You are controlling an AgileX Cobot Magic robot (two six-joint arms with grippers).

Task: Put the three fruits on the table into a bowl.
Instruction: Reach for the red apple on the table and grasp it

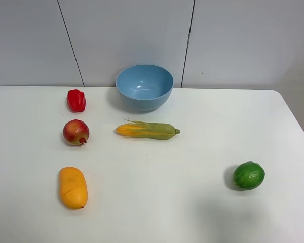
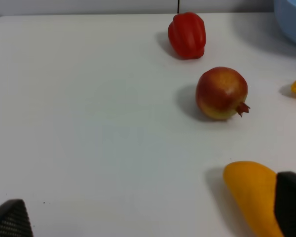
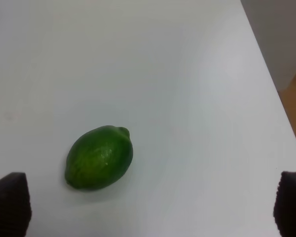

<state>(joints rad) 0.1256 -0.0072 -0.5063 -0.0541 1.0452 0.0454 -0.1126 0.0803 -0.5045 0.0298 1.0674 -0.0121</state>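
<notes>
Three fruits on the table (image 1: 192,212), zero in the light-blue bowl (image 1: 144,87), which sits empty at the back. Right gripper (image 3: 150,205): jaws wide apart, holding nothing, lime (image 3: 99,157) just ahead, off-centre. Left gripper (image 2: 150,212): also spread and empty, mango (image 2: 251,195) at one jaw, long axis running front-to-back; pomegranate (image 2: 221,93) beyond it, nearer the bowl.

Open room right of the bowl (image 1: 144,87), clutter in front and left

The corn cob (image 1: 148,130) lies crosswise just in front of the bowl, blocking a low straight run in. Left of the bowl, the red pepper (image 1: 76,100), pomegranate (image 1: 76,132) and mango (image 1: 73,187) sit in a loose column, apart from one another. Right of the bowl the bench (image 1: 202,126) lies open, with only the lime (image 1: 249,175) well off toward the near side.
</notes>
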